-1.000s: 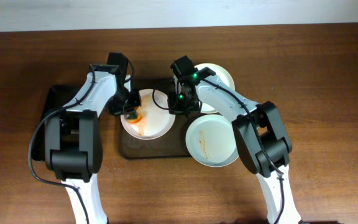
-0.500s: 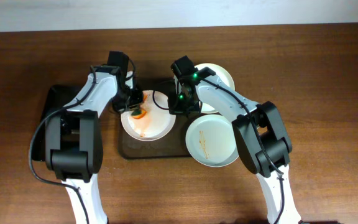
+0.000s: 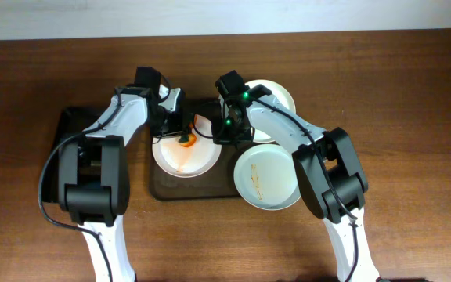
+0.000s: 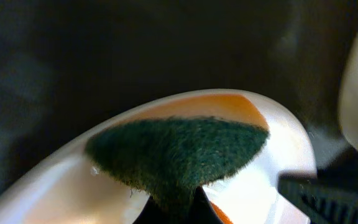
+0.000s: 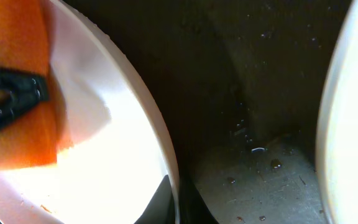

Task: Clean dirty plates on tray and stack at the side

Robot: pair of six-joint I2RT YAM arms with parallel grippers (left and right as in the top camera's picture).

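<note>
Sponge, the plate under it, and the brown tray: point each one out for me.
sponge (image 4: 179, 146): left wrist view, on its green scouring face.
plate (image 3: 203, 157): overhead view, on its bare white inner surface.
tray (image 3: 193, 189): overhead view, on its bare front strip.

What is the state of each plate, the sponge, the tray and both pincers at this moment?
left pincer: shut on sponge.
right pincer: shut on middle plate rim.
sponge: pressed on middle plate.
middle plate: on tray, orange smears.
front plate: brown streaks, at tray's right edge.
back plate: no marks visible, partly hidden.
tray: wet with droplets.
</note>
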